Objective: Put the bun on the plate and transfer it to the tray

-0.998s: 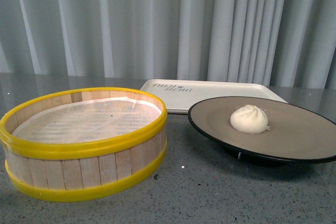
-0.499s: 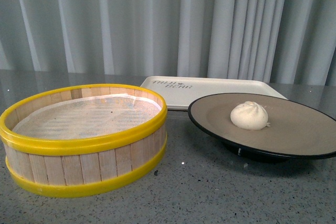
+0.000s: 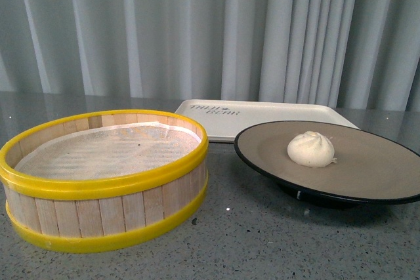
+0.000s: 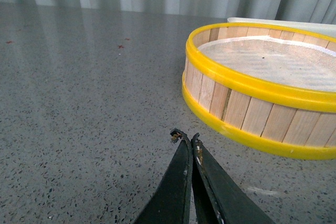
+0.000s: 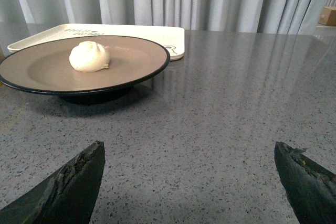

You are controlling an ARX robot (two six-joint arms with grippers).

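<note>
- Front: the bun [image 3: 311,148] sat on the plate [image 3: 380,168], left of its middle. The tray [image 3: 275,115] lay just behind the plate, and a steamer basket [image 3: 105,181] stood to the left.
- Left wrist: the left gripper [image 4: 186,139] hung over the table [image 4: 79,103] near the basket, its fingers pressed together on nothing.
- Right wrist: the right gripper [image 5: 189,148] was spread wide and empty, apart from the plate.

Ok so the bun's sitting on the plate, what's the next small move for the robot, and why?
Probably ease the right gripper forward toward the near rim of the plate to grasp it. The bun is on the plate, the plate stands on the table in front of the tray, not on it, and the right gripper is open, empty and facing the plate.
</note>
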